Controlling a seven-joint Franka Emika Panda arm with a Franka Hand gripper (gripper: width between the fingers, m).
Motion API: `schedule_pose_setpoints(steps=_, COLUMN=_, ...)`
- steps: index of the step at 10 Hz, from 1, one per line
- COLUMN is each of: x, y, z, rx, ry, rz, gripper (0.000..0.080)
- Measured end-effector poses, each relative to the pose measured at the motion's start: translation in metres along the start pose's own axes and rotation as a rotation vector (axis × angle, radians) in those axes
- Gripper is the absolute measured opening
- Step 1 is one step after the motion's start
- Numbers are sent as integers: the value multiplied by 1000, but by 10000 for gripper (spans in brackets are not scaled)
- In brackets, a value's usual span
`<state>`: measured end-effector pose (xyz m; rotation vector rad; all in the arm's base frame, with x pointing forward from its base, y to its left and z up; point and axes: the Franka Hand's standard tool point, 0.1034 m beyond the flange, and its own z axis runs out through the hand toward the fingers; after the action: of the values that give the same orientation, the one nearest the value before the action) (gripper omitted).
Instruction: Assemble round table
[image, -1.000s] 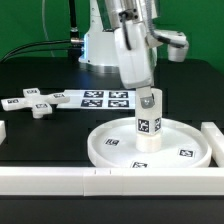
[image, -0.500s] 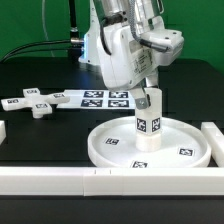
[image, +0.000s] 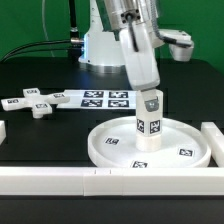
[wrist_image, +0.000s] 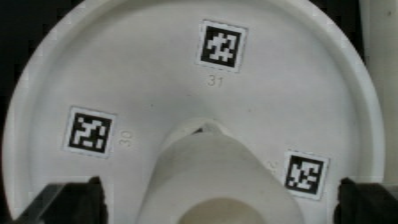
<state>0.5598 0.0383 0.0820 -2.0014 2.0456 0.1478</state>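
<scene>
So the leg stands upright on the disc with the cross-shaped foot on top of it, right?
No: the leg stands upright on the disc, but the cross-shaped foot lies on the table toward the exterior view's left, as that view shows.

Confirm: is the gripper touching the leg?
Apart. Wrist view shows the gripper open, with a clear gap between each finger and the leg.
</scene>
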Motion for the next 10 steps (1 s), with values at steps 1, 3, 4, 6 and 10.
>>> schedule_pose_setpoints(steps=1, x=0, y=0, z=0, rx=0, ry=1, rz=-66, gripper=648)
schedule_pose_setpoints(steps=3, x=-1, y=-1, z=-1, rx=-33, ry=3, rz=-306, gripper=649)
schedule_pose_setpoints(steps=4, x=-3, y=-4, z=-2, rx=-45, ry=14, rz=-420, gripper=649)
schedule_pose_setpoints(steps=6, x=-4, y=-4, z=-2, rx=-54, ry=20, rz=-589, gripper=649)
schedule_pose_setpoints(steps=10, x=-4, y=-4, z=-2, rx=-59, ry=12, rz=-892, gripper=649)
